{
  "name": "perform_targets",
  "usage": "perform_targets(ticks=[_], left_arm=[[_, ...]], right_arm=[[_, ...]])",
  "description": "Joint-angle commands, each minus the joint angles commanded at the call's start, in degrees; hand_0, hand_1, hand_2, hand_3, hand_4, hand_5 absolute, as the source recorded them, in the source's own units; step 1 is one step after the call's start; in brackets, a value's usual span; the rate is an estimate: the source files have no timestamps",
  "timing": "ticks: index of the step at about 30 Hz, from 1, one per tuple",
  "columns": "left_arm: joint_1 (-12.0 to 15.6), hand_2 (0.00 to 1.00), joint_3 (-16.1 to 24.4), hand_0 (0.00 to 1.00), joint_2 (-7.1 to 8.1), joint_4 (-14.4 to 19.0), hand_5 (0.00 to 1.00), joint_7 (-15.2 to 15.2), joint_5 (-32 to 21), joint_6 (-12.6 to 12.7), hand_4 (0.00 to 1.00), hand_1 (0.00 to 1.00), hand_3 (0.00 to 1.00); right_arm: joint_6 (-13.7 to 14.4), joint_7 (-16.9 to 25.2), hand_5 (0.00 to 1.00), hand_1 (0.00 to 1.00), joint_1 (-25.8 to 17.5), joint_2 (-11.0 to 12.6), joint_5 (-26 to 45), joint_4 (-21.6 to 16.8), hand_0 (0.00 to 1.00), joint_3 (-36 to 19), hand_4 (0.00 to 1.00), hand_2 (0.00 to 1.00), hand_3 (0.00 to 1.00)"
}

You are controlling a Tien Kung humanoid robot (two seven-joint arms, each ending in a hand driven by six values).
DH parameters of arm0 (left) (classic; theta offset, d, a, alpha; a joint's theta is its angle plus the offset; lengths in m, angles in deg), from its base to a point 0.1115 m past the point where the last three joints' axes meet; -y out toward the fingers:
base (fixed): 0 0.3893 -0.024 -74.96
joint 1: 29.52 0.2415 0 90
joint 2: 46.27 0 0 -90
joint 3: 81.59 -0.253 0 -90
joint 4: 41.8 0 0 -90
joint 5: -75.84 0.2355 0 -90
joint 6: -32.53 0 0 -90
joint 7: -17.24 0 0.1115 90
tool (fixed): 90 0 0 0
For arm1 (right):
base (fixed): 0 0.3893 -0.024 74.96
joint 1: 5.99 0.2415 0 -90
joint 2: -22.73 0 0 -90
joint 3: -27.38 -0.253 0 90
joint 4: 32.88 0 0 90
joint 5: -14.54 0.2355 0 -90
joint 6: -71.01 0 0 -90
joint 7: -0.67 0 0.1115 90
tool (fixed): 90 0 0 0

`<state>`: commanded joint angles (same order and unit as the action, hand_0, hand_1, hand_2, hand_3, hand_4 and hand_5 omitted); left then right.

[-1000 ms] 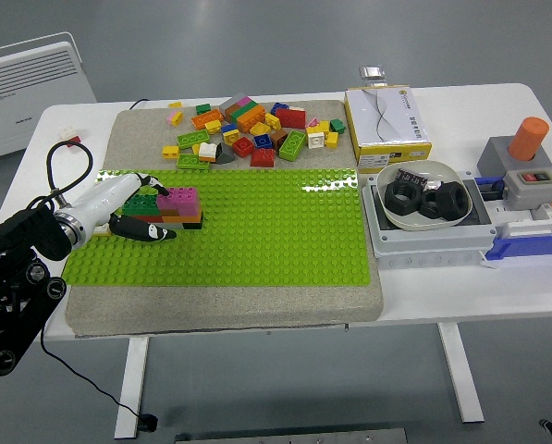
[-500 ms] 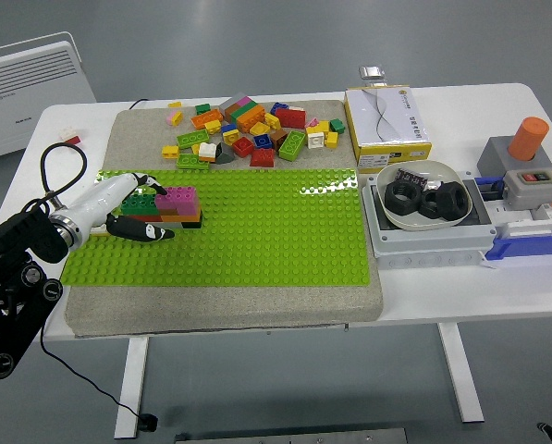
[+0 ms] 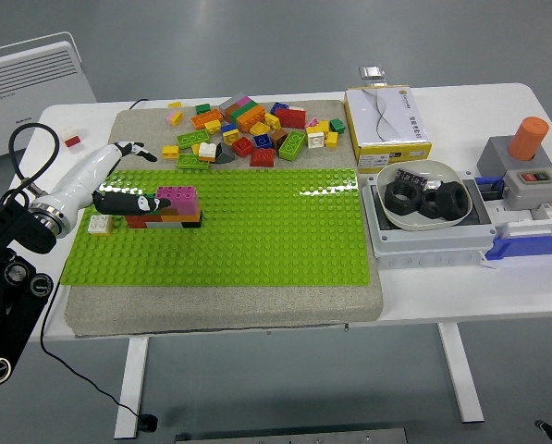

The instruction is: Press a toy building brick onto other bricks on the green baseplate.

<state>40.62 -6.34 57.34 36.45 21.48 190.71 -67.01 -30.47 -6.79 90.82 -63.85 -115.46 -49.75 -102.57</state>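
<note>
Green studs cover the baseplate, which lies on a grey mat on the white table. At the plate's left end the left hand reaches in, pale on its back with dark fingers stretched flat and loosely apart toward the brick stack; they grip nothing that can be seen. Whether the fingertips touch the stack's left end or stop just short is hard to tell, since dark fingers merge with the dark lower bricks. The stack sits right at the fingertips: a magenta brick on top, orange, red and black layers under it, with their exact outlines blurred together. Just below the wrist a small white brick sits on the studs. Beyond the hand, past the plate's far edge, loose bricks lie heaped on the mat, too jumbled to count. The arm's black joints are cut off by the left edge of the view. Well away from the hand, across the plate, stand a yellow box, a bowl holding black rings, and a grey unit with an orange cylinder, partly cropped at the right edge.
</note>
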Motion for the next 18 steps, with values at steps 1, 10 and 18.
perform_targets(ticks=[1, 10, 18], left_arm=[[0.13, 0.908, -0.28, 0.976, 0.07, 0.10, 0.296, -0.29, -0.13, 0.30, 0.968, 0.950, 0.666], [4.25, 0.838, -0.26, 0.936, -0.39, 5.30, 0.156, -3.77, -2.71, 4.59, 0.850, 0.871, 0.653], [10.17, 0.793, 0.18, 0.899, -0.47, 10.18, 0.111, -6.76, -4.78, 9.06, 0.818, 0.835, 0.699]], right_arm=[[0.01, 0.12, 0.906, 0.618, -0.02, 0.00, 0.00, 0.08, 0.682, -0.05, 0.723, 0.650, 0.679], [0.66, 1.47, 0.924, 0.621, -0.30, -0.55, 0.00, 1.53, 0.682, -0.05, 0.717, 0.656, 0.681], [3.24, 3.03, 0.964, 0.647, -1.49, -1.82, 1.02, 6.16, 0.683, 2.12, 0.718, 0.733, 0.702]])
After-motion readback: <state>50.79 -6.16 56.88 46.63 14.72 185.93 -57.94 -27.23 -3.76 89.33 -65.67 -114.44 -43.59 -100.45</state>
